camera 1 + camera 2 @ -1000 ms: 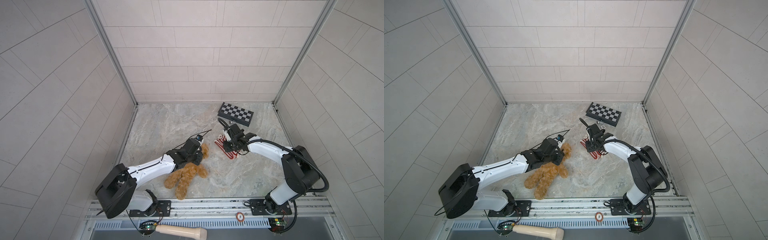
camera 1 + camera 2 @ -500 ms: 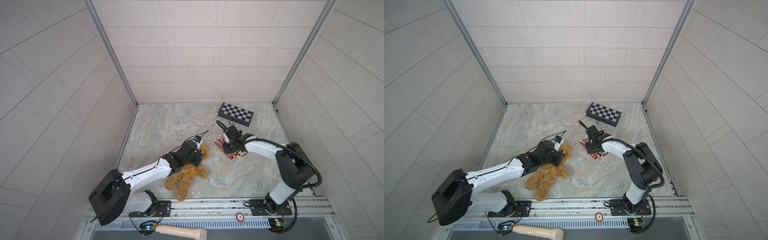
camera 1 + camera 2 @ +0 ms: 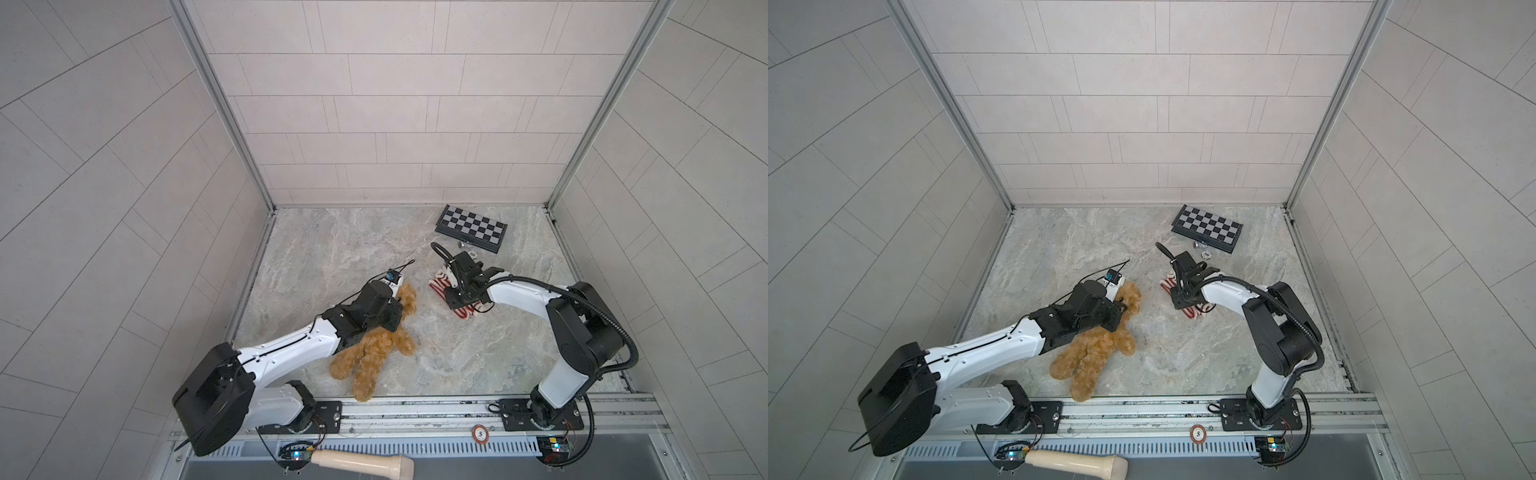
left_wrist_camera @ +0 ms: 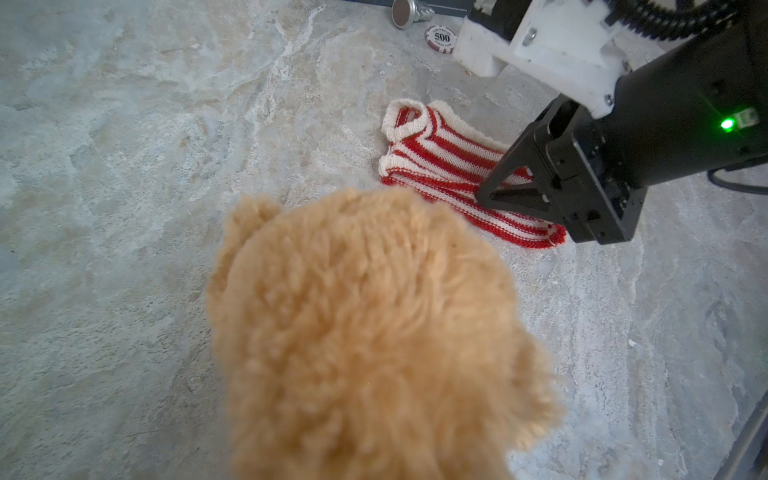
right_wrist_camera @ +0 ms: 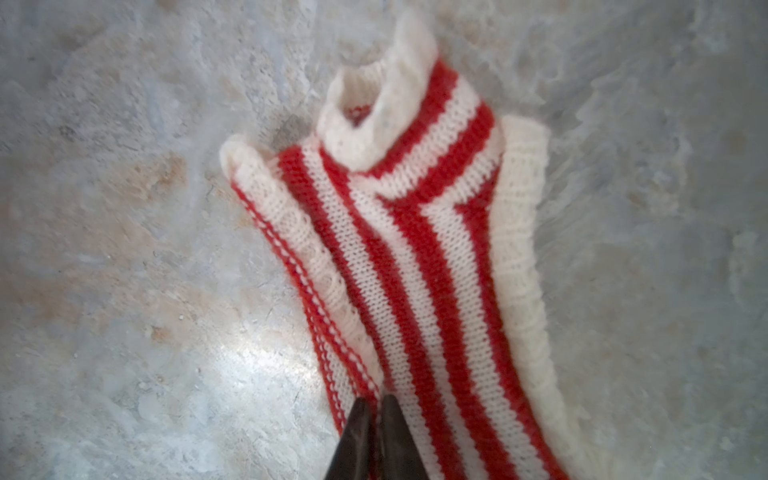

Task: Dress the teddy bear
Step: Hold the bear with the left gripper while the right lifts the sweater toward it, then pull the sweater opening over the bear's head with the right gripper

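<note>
Pale rectangular wall tiles [image 3: 395, 104] enclose a veined, marble-look tabletop [image 3: 332, 249]. The fluffy golden teddy bear [image 3: 374, 353] sprawls near its front edge. The left fingers [image 3: 1120, 308], half buried in fur, seemingly clamp the bear's neck. The right fingers [image 5: 395, 419] pinch together on the hem of the flat, red-and-white knitted sweater [image 5: 415, 249] nearby.

Left arm [image 3: 291, 350] and right arm [image 3: 519, 297] wear white shells with black joints; a corrugated black cable [image 3: 623, 336] loops at four o'clock.
</note>
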`<state>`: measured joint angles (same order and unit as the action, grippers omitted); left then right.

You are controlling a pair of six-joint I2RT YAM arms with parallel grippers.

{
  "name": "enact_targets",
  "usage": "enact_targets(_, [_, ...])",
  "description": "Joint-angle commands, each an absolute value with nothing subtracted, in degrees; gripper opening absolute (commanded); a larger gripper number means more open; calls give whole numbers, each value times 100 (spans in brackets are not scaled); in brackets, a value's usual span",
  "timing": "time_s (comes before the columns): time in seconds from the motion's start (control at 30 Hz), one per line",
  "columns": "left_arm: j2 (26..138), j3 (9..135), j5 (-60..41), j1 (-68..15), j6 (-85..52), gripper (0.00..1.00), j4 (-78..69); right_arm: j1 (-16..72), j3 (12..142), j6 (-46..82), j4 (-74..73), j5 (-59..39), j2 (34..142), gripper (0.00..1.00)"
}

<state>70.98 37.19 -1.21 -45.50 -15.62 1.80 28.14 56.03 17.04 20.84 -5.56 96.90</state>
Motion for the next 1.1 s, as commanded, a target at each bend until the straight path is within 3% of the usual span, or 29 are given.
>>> enact_targets(0.0, [6867, 3646, -35, -4576, -1574, 1, 113, 2839, 5686, 1689, 2134, -466, 9704, 7])
enact_targets(0.1, [6765, 3612, -78, -4571, -1514, 0, 114, 2832, 5720, 1678, 2183, -494, 9628, 0])
enact_targets(0.5, [6560, 3349, -900, -4708, -1406, 0, -459, 3053, 5580, 1885, 1994, -1344, 8542, 0])
enact_targets(1.07, [7659, 3522, -986, -4853, -1571, 0, -976, 3515, 5128, 2594, 690, -2312, 8013, 0])
